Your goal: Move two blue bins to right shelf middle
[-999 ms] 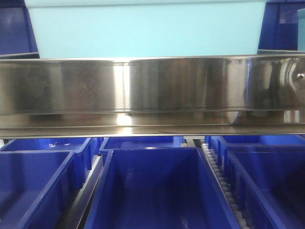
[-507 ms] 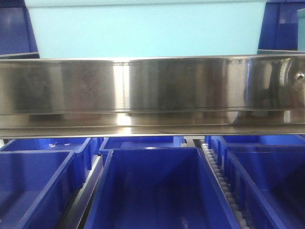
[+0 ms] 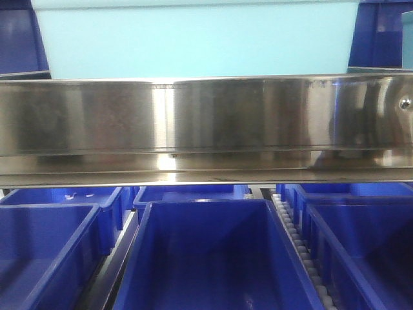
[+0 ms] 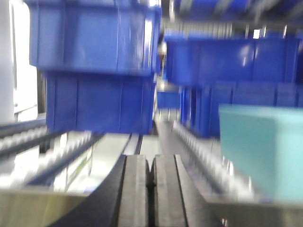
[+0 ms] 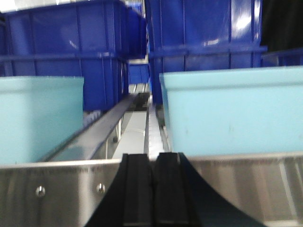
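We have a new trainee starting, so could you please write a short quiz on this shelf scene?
1. True or false: the left gripper is gripping something.
2. In the front view, what sits above the steel rail? A: a light-blue bin. B: a red box. C: a bottle.
3. Fill in: the right gripper is ____ (open or shut).
Key: 1 false; 2 A; 3 shut.

Front view: we counted six blue bins (image 3: 213, 258) beneath one steel rail (image 3: 206, 116), three lanes of two, and two pale turquoise bins (image 3: 193, 39) above it. At the right wrist we logged two pale turquoise bins (image 5: 38, 118); at the left wrist, one.
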Controlling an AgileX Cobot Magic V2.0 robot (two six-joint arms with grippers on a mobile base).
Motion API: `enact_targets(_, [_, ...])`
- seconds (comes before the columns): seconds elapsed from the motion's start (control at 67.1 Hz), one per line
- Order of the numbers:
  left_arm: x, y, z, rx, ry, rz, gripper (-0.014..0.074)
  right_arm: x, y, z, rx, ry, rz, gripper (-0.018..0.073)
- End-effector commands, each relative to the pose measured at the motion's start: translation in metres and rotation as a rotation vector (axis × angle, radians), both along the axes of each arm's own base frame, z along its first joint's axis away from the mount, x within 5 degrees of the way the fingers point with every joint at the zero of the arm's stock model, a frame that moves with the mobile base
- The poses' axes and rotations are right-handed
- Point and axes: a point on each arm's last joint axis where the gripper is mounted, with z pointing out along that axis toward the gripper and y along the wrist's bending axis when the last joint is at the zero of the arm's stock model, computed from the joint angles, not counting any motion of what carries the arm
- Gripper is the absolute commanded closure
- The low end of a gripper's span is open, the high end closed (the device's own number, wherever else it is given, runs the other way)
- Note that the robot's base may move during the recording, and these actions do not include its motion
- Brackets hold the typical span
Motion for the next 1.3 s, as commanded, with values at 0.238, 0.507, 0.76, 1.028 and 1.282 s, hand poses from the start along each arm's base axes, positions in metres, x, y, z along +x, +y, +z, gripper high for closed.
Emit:
enact_targets(0.238, [-0.021, 0.002, 0.077, -0.040, -0.064, -0.014, 0.0675, -0.028, 0.002, 0.097, -0.003, -0.118, 0.023, 0.0721])
enact_targets(0.507, [-0.002, -0.001, 0.137, -0.007, 0.229, -0.024, 0.0270, -0.011, 0.003, 0.145, -0.009, -0.006, 0.035, 0.0190])
enact_targets(0.76, [0.027, -0.016, 0.166, 0.020, 0.295, -0.158, 0.0008, 0.020, 0.005, 0.147, -0.011, 0.117, 0.055, -0.0010])
enact_targets(1.028, [0.079, -0.064, 0.204, 0.194, 0.463, -0.360, 0.0008, 0.072, 0.037, 0.187, -0.054, 0.311, 0.287, -0.0010])
enact_targets(1.282, [0.144, -0.105, 0.236, 0.211, 0.734, -0.348, 0.0008, 0.137, 0.070, 0.231, -0.111, 0.651, 0.375, -0.0010])
